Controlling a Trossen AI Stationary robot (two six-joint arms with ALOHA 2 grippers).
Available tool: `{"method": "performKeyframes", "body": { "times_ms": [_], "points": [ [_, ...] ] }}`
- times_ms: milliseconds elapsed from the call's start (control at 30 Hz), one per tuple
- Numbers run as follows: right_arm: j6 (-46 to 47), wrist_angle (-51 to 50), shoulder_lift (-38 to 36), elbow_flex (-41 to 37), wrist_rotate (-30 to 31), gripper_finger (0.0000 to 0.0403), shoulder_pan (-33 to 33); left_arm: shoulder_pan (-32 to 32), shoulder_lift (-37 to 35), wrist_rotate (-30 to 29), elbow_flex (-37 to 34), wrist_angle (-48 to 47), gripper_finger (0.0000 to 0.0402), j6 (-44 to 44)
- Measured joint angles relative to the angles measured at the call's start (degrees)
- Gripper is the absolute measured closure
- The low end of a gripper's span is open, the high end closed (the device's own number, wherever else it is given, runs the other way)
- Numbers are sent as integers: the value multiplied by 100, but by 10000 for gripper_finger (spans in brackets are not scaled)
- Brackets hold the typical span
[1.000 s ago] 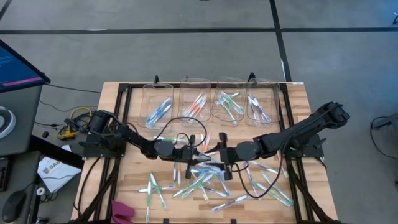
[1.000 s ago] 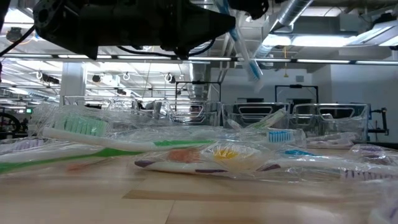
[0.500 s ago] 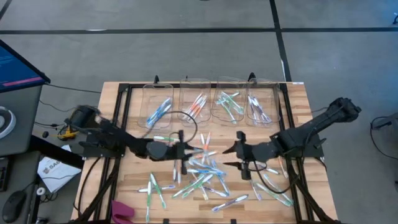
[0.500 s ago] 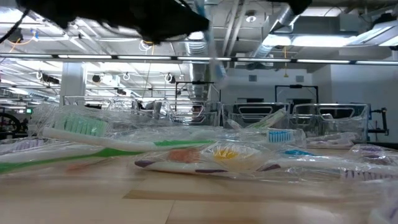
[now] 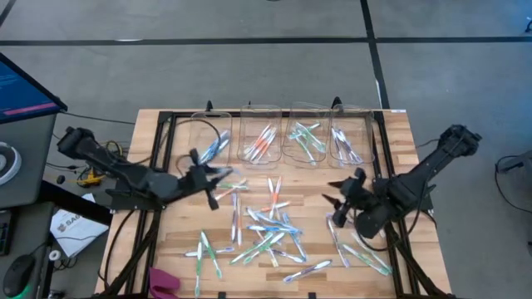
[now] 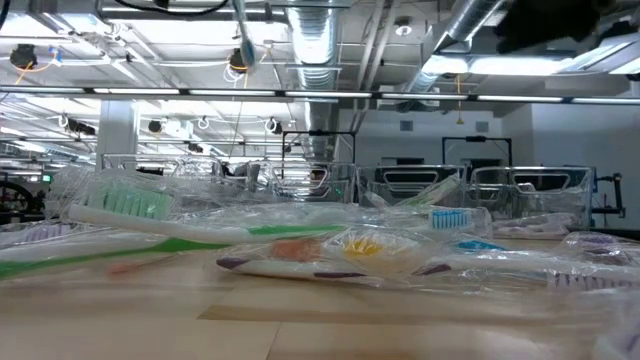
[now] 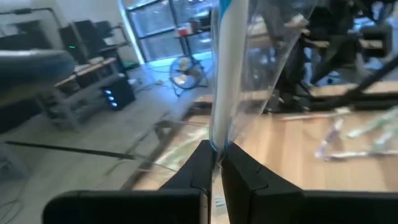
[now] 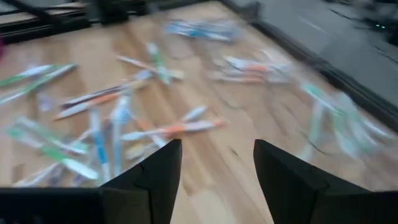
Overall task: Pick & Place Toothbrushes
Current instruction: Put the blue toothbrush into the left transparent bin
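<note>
Several wrapped toothbrushes (image 5: 266, 226) lie scattered on the middle of the wooden table (image 5: 399, 124); they also show close up in the low view (image 6: 300, 245). My left gripper (image 5: 209, 178) hangs left of the pile, near the leftmost clear bin (image 5: 212, 139), shut on a blue-and-white toothbrush (image 7: 222, 81) in a clear wrapper. My right gripper (image 5: 339, 208) hovers open over the pile's right side, with nothing between its fingers (image 8: 217, 168). My left gripper pinches the toothbrush's handle (image 7: 216, 144), wrapper and all, between its two fingertips. The fingers come about level from the table's left side and lie across the handle. The toothbrush stands out beyond the fingertips, lifted clear of the table, with the loose wrapper (image 7: 273, 56) trailing beside it.
Four clear bins stand in a row at the far edge: blue brushes (image 5: 212, 139), orange (image 5: 262, 139), green (image 5: 307, 137), purple (image 5: 349, 143). A black frame (image 5: 166, 166) borders the table. A pink rag (image 5: 164, 282) lies at the near left corner.
My left gripper has risen and drawn back toward the table's left and far side, tipping up to level, carrying the toothbrush away from the pile. My right gripper has pulled away from the centre toward the right edge and rolled, staying open.
</note>
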Motion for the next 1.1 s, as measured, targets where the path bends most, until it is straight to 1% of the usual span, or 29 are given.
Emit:
{"method": "performKeyframes", "body": {
  "times_ms": [133,233,467,533,600,667,767,867,967,1000,1100],
  "points": [
    [1627,-1167,179,-1,564,211,233,-96,-372,-84,0,-53,393,149],
    [2470,-1590,449,-2,711,210,286,-125,-545,-77,0,-113,393,444],
    [3296,-1607,1385,-2,756,207,127,-75,-930,-183,0,-126,391,1138],
    [3534,-1595,1702,-2,755,208,57,-75,-1082,-329,0,-116,391,1353],
    [3757,-1566,1986,-2,768,210,3,-76,-1199,-610,0,-124,392,1562],
    [3927,-1523,2258,-2,847,211,-54,-75,-1287,-830,0,-153,392,1624],
    [3943,-1163,2621,-2,978,210,-145,-81,-1312,-896,-14,-242,392,1620],
    [3680,-667,2880,-2,1254,208,-233,-83,-1287,-966,-52,-545,392,1597],
    [3324,-124,3104,-2,1590,206,-279,-83,-1276,-1173,-55,-854,392,1478],
    [3204,17,3166,-2,1649,206,-298,-83,-1274,-1264,-55,-897,392,1425],
    [2955,360,3290,-2,1707,208,-300,-83,-1302,-1300,-55,-947,392,1411]
  ]
}}
